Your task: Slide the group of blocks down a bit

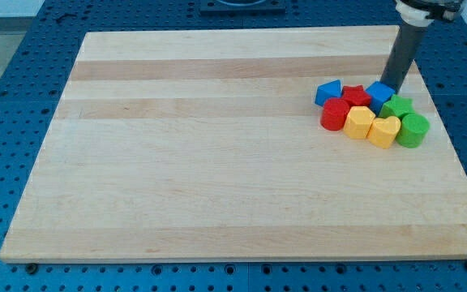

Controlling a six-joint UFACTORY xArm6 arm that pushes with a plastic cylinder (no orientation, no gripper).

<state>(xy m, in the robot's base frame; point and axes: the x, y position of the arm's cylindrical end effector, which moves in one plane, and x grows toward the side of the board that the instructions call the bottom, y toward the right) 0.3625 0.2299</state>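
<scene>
A tight group of blocks sits at the view's right on the wooden board [217, 162]. Its top row holds a blue block [327, 92], a red star-like block [355, 96], a blue cube [379, 92] and a green star-like block [396, 106]. Its bottom row holds a red cylinder [334, 114], a yellow hexagonal block [358, 121], a yellow heart-like block [383, 130] and a green cylinder [413, 130]. My tip [391, 87] stands at the group's top edge, touching or almost touching the blue cube's upper right side.
The board lies on a blue perforated table [6, 122]. The board's right edge runs close to the green cylinder. The rod's white mount [428, 10] shows at the view's top right.
</scene>
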